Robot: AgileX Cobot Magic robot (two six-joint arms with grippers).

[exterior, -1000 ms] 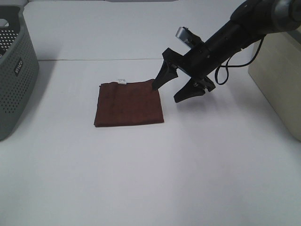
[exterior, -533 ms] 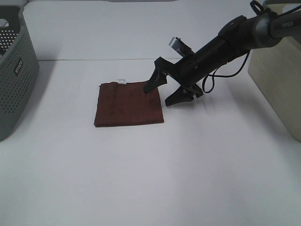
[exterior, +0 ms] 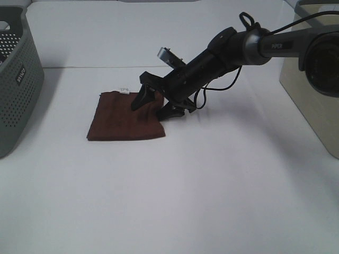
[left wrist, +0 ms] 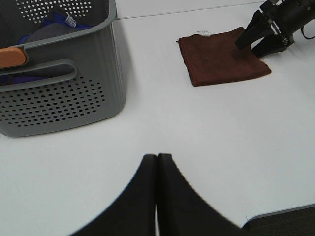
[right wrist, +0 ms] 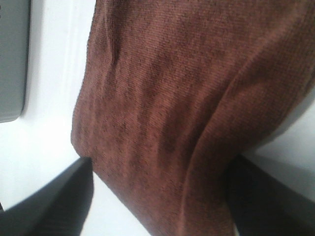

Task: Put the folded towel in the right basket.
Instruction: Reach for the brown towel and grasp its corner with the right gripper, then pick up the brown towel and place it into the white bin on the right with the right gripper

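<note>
The folded dark red towel (exterior: pixel 123 117) lies flat on the white table, left of centre; it also shows in the left wrist view (left wrist: pixel 219 61) and fills the right wrist view (right wrist: pixel 172 98). My right gripper (exterior: pixel 151 109) is open and low at the towel's right edge, with one finger on top of the cloth and the other beside its right corner. The cloth bulges between the jaws in the right wrist view. The right basket (exterior: pixel 313 90), beige, stands at the far right edge. My left gripper (left wrist: pixel 157 191) is shut and empty, well away from the towel.
A grey perforated basket (exterior: pixel 16 79) stands at the far left and holds clothes (left wrist: pixel 49 29) in the left wrist view. A black cable (exterior: pixel 220 87) loops under the right arm. The table's front edge (left wrist: pixel 280 214) is near the left gripper.
My right gripper has moved left and lower onto the towel's right edge. The towel has slid left by a few centimetres.
</note>
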